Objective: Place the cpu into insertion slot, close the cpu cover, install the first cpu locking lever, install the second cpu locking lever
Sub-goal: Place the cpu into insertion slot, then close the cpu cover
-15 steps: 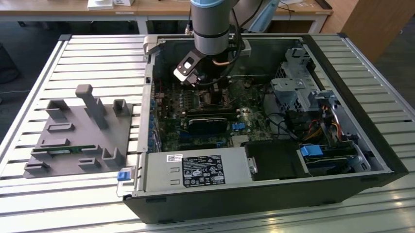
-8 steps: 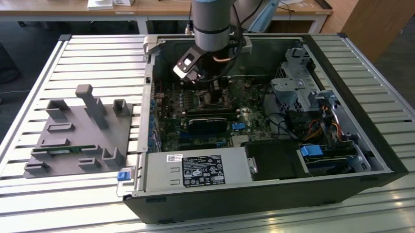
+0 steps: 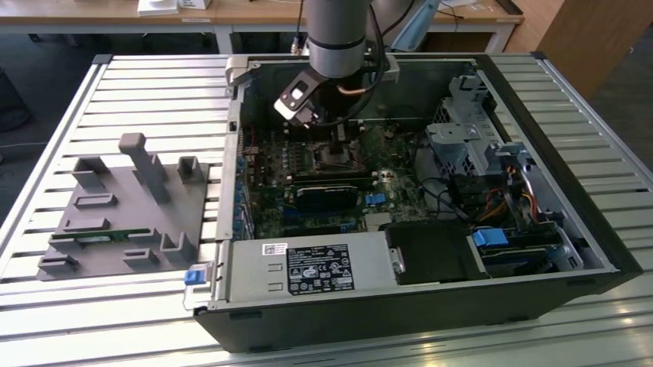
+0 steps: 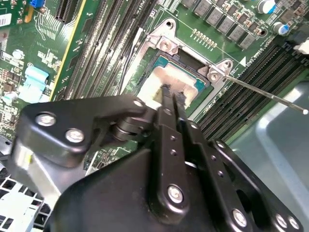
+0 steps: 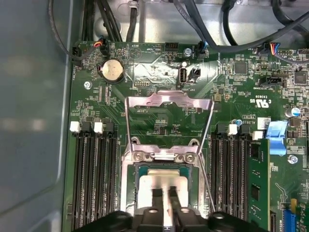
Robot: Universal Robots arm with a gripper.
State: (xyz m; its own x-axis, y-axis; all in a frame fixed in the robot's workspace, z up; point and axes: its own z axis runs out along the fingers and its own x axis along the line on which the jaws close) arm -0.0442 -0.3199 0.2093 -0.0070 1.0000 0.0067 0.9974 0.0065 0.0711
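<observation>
Tool (image 5: 164, 194) is pinched narrow, tips on the cpu (image 5: 147, 187), which looks seated in the insertion slot (image 3: 335, 157), upper middle of the exterior view. I'd say you want the chip flat and square to the rim, with no side load. Its top is dull silver, and the cpu cover (image 5: 169, 100) stands flipped open.
</observation>
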